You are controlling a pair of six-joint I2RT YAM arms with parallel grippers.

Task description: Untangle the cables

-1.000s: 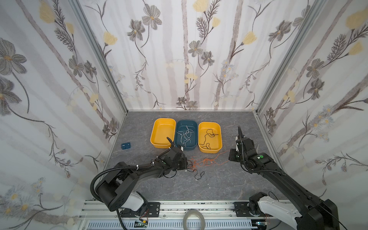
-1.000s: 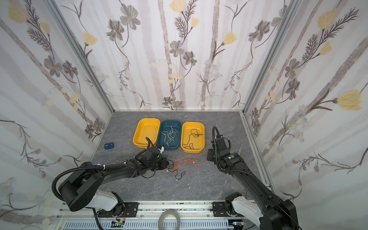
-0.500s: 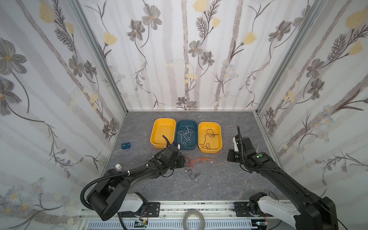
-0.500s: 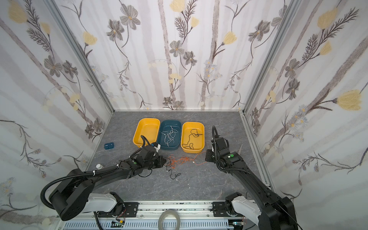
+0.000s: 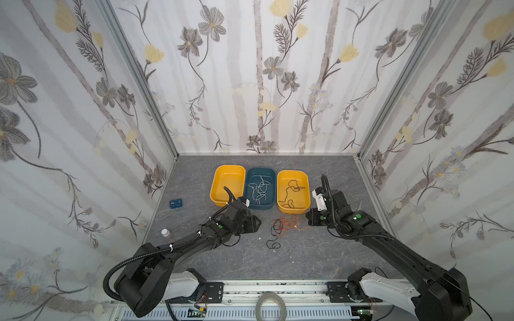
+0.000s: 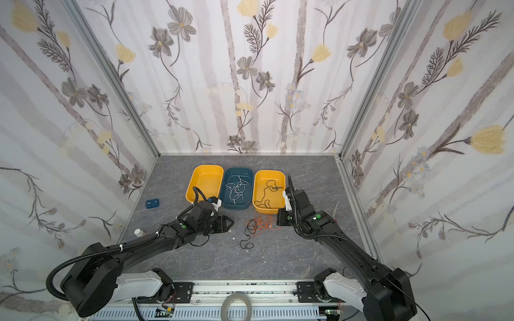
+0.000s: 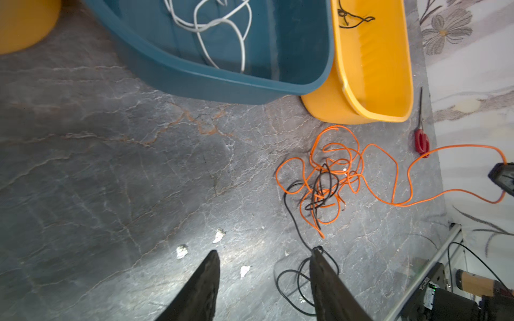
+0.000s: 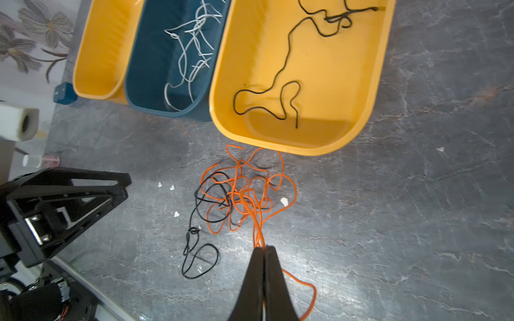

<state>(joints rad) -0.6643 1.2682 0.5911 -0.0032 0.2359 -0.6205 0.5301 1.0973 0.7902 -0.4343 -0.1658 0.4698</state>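
So the right gripper (image 8: 262, 248) is clamped shut on an orange cable (image 8: 244, 194). The left gripper (image 7: 264, 251) is spread open with nothing pinched, and a black cable (image 7: 319, 183) lies on the table, clear of its fingertips. The tangle (image 5: 286, 226) is found just below centre in both top views, under the right-hand yellow tray (image 5: 301, 200). If the orange gets yanked, the knot could be cinched tighter or the clump dragged along.

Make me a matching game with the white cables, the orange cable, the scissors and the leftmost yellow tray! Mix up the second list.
Things:
1. white cables
2. orange cable
3. red scissors
4. leftmost yellow tray

Places or states:
A. pinched by the right end effector
B. empty
C. in the blue tray
D. on the table by the wall

Pairs: 1-C, 2-A, 3-D, 4-B.
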